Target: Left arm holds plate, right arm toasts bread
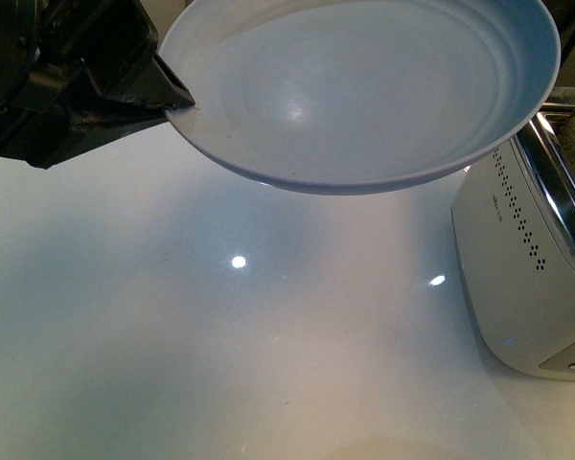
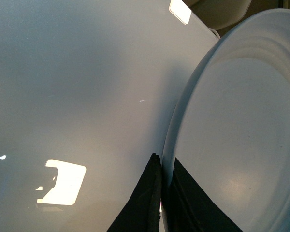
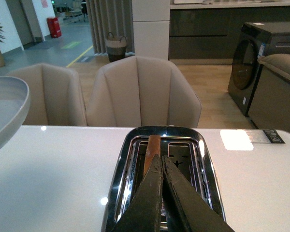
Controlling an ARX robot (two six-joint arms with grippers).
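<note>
My left gripper (image 1: 177, 101) is shut on the rim of the pale blue-grey plate (image 1: 364, 86) and holds it raised above the white table. In the left wrist view the plate (image 2: 237, 130) is empty and its edge sits between my left gripper (image 2: 163, 166). The bread (image 3: 152, 147) stands on edge in one slot of the toaster (image 3: 130, 154), only its brown crust showing. My right gripper (image 3: 162, 159) is shut and empty, held back from the toaster and well above its height. The plate's edge (image 3: 7, 108) also shows in the right wrist view.
The white toaster (image 1: 517, 268) with a chrome top stands at the table's right side. The white table (image 1: 220, 335) spreads below the plate. Beige chairs (image 3: 142, 92) stand beyond the table's far edge.
</note>
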